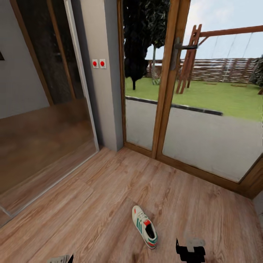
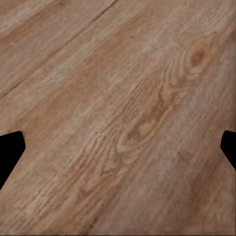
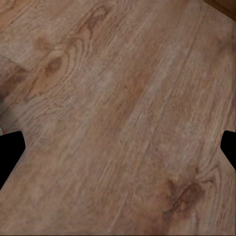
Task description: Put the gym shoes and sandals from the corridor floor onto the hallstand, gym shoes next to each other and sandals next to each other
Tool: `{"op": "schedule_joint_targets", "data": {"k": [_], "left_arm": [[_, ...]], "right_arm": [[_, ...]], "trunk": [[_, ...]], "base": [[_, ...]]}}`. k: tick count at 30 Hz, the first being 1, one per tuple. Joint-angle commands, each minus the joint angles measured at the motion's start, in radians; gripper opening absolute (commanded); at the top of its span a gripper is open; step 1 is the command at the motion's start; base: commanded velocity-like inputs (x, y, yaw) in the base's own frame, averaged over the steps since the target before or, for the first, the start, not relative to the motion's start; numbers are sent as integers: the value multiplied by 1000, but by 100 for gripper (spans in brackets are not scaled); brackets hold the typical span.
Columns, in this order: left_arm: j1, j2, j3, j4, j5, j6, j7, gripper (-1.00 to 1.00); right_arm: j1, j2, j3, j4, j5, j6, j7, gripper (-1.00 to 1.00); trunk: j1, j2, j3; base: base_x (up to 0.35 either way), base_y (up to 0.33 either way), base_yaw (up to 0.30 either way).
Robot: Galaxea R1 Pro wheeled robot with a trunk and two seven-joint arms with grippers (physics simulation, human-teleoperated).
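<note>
In the head view, one gym shoe is lying on the corridor floor just left of the right gripper, apart from it, glass doors standing beyond. In the left wrist view, the left gripper is hanging with fingers spread wide, holding nothing, over bare planks. In the right wrist view, the right gripper's fingertips are likewise sitting far apart, gripping nothing.

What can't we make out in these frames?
- Right gripper, head view: cut off by the bottom edge; the arm behind it is out of frame.
- Left gripper, head view: just a sliver at the bottom edge.
- Fingers, left wrist view: dark tips clipped by the side edges, wide apart over bare floor.
- Gym shoe, head view: its far side is turned away.
</note>
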Motion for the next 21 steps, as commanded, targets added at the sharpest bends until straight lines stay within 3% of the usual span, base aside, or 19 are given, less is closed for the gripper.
{"op": "schedule_joint_targets", "data": {"k": [1, 8, 21], "left_arm": [[0, 0, 4, 1, 9, -1, -10, 100], [0, 0, 4, 1, 9, -1, -10, 100], [0, 0, 3, 1, 9, -1, -10, 100]], "right_arm": [[-1, 0, -8, 1, 11, -3, -3, 100], [-1, 0, -8, 1, 11, -3, -3, 100], [-1, 0, -9, 1, 11, -3, -3, 100]], "trunk": [[-1, 0, -1], [-1, 0, -1], [-1, 0, -1]], "base": [[-280, -61, 0], [-151, -36, 0], [-17, -4, 0]]}}
